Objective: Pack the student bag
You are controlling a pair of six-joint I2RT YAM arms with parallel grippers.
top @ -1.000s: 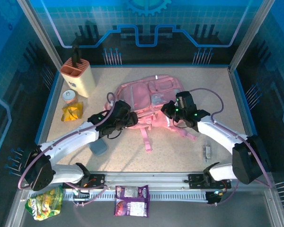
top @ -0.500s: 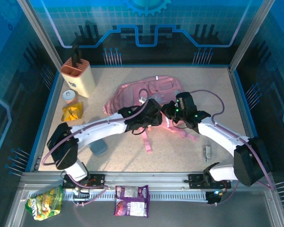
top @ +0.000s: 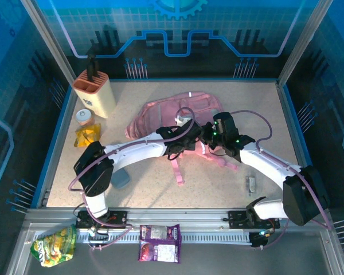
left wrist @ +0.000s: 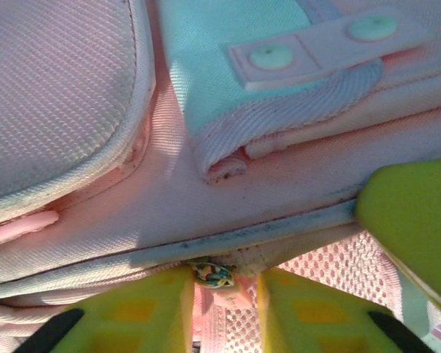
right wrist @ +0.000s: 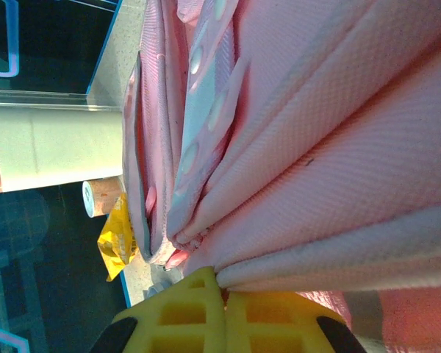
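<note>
Student bag, the big soft pink fabric backpack (top: 160,112), lies mid-surface; the left gripper (left wrist: 220,298) has swung across beside the right gripper (right wrist: 224,283), jaws narrowed yet apart around a small zip pull (left wrist: 213,274), right jaws clamped on bag fabric, so unzipping looks next.

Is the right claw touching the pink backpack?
Touching. The right wrist view shows the right gripper pinched shut on a fold of the student bag.

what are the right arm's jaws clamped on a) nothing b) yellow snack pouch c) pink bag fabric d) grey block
c, the right wrist view shows a fold of the student bag pinched between the closed yellow jaws
</note>
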